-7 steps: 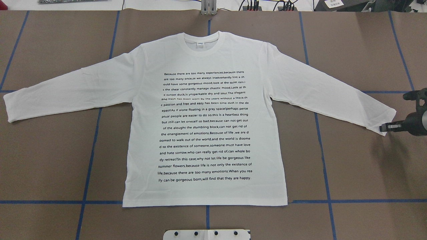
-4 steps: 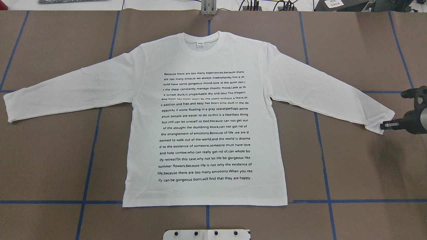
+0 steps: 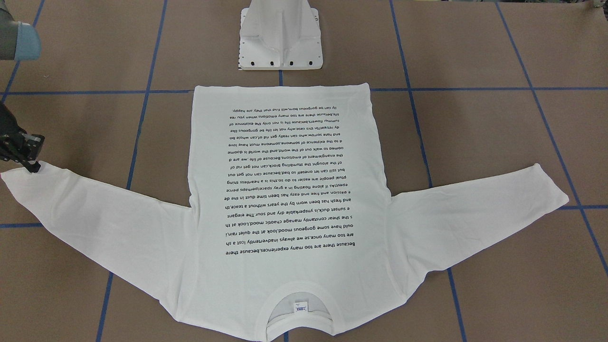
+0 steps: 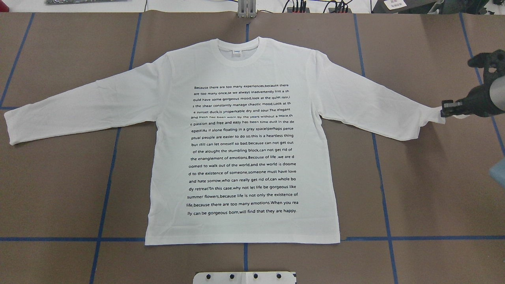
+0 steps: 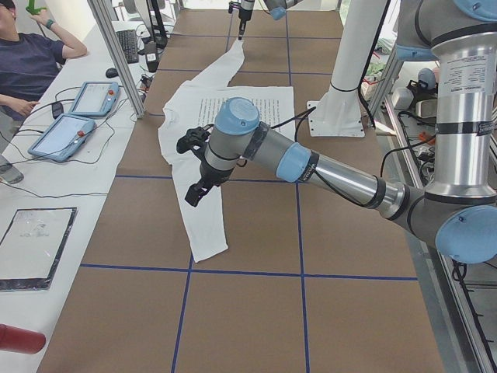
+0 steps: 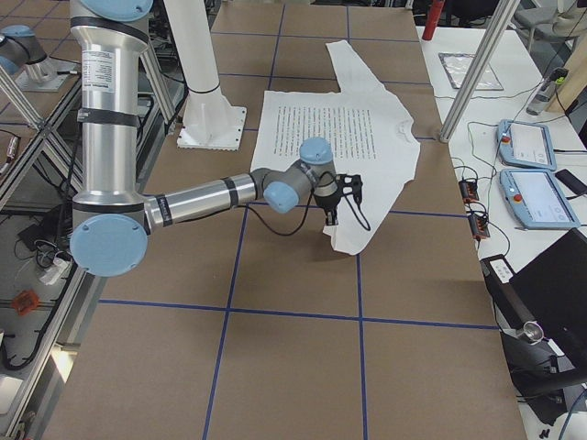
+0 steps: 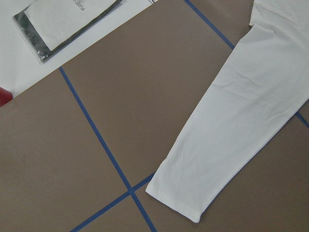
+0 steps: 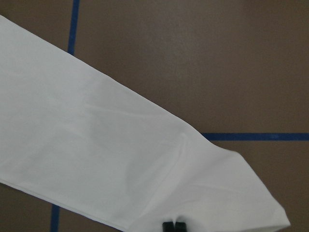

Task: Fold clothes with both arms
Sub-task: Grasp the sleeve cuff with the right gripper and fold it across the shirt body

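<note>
Grips shirt [image 4: 240, 138] cuff with right tool [image 4: 444, 109], lifted off bench [image 4: 426, 189]; holds left tool [image 5: 192, 194] above other sleeve, wide open

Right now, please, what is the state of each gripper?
Left gripper: wide open; it shows only in the side view.
Right gripper: closed on the sleeve cuff of the white T-shirt.

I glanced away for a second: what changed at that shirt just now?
The right arm, jaws shut on the right cuff, lifted it and carried it away from the robot's base, slightly inward. The rest of the T-shirt, left sleeve included, stayed put.
</note>
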Controlling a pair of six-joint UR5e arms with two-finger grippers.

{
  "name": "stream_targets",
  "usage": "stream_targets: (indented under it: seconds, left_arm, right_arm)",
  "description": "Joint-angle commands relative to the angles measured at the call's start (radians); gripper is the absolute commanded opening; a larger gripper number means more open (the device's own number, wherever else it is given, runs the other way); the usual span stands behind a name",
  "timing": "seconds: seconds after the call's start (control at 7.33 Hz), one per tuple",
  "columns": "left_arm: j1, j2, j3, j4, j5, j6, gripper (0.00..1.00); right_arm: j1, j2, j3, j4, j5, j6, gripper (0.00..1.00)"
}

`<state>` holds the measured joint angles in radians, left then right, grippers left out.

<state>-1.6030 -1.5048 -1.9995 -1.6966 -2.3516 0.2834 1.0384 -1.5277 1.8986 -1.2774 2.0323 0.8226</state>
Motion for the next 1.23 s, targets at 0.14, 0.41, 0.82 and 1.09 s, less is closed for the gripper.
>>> stream_targets:
  seconds: [0.14,0.41,0.82,1.09]
  left_arm:
    - [0.000,0.000,0.004,0.002,0.000,-0.001,1.00]
    - [0.000,0.000,0.007,0.002,0.000,-0.001,1.00]
    - [0.002,-0.002,0.019,0.002,0.003,-0.003,1.00]
    - [0.002,0.000,0.022,0.002,0.003,-0.007,1.00]
  right_arm:
    - [-0.097,0.474,0.021,-0.527,-0.162,0.001,0.00]
    - [-0.170,0.659,-0.065,-0.516,-0.196,0.015,0.00]
    - [-0.292,0.973,-0.423,-0.336,-0.314,0.143,0.00]
    - [-0.392,1.201,-0.709,-0.298,-0.426,0.272,0.00]
